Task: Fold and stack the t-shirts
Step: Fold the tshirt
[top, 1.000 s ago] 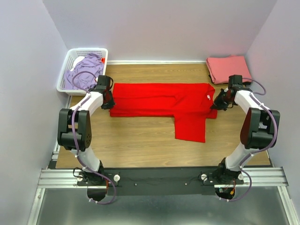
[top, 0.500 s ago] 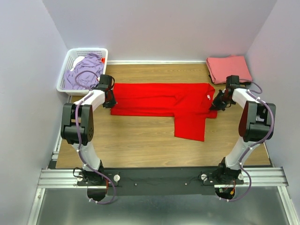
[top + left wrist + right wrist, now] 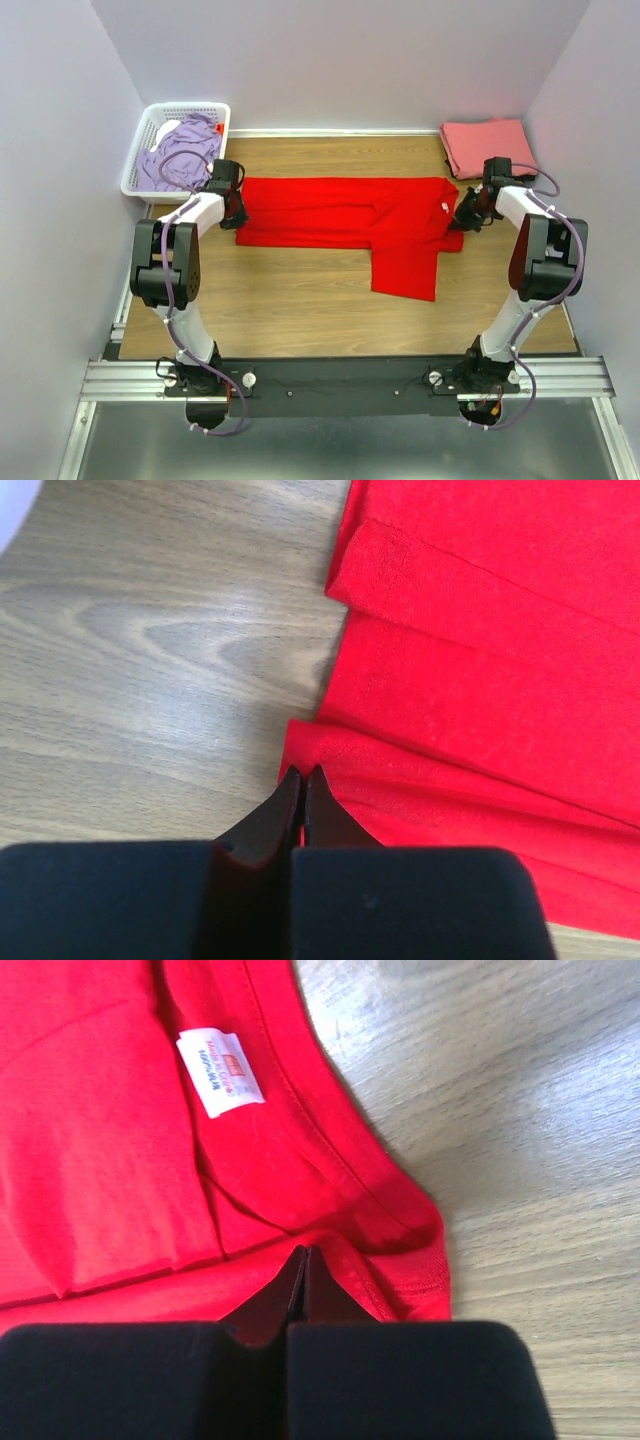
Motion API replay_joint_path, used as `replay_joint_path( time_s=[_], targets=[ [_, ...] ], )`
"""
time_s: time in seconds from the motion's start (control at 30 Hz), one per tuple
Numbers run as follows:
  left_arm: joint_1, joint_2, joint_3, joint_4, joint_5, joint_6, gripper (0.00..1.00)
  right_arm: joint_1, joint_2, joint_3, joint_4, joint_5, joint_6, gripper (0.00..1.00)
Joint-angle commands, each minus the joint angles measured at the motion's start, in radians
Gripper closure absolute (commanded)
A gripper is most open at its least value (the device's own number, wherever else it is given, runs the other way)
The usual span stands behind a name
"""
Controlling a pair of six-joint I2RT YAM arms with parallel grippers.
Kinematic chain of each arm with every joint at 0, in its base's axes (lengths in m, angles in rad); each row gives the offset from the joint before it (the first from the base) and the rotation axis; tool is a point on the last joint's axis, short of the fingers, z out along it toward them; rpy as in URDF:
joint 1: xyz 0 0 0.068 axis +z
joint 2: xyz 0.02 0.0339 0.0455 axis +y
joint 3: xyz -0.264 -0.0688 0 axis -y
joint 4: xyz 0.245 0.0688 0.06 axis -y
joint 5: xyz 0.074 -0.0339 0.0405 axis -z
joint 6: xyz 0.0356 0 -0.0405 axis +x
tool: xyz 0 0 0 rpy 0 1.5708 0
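Observation:
The bright red t-shirt (image 3: 330, 210) lies spread across the wooden table, folded lengthwise, with one part hanging toward the front at the right. My left gripper (image 3: 237, 218) is shut on its left edge; the left wrist view shows the jaws (image 3: 302, 773) closed on the hem corner of the red cloth (image 3: 480, 680). My right gripper (image 3: 459, 222) is shut on its right edge by the collar; in the right wrist view the jaws (image 3: 306, 1251) pinch red cloth (image 3: 100, 1110) below the white neck tag (image 3: 220, 1072). The salmon-pink t-shirt (image 3: 488, 146) lies folded at the back right. The lavender t-shirt (image 3: 180, 155) is crumpled in the basket.
The white lattice basket (image 3: 150, 118) stands at the back left, on the table's corner. Walls close in on the left, back and right. Bare wood (image 3: 300, 300) lies in front of the red shirt.
Both arms have drawn their elbows in and the grippers have shifted slightly toward the back. The red shirt lies much as before.

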Motion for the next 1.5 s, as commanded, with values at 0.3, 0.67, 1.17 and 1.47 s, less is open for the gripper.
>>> replay_joint_path(
  time_s=[0.3,0.67,1.17,1.47],
  targets=[
    [0.009,-0.041,-0.071,0.051,-0.062,0.001,1.00,0.012,-0.034,0.051,0.043,-0.011,-0.014,0.99],
    [0.011,-0.037,-0.095,0.072,-0.062,-0.002,1.00,0.014,-0.009,0.091,0.066,-0.012,-0.011,0.99],
    [0.009,-0.030,-0.108,0.083,-0.066,-0.016,0.99,0.014,0.106,0.133,0.099,-0.017,-0.040,0.98],
    [0.011,-0.041,-0.089,0.075,-0.066,-0.019,0.94,0.020,-0.047,0.051,0.095,0.031,-0.043,0.67]
  ],
)
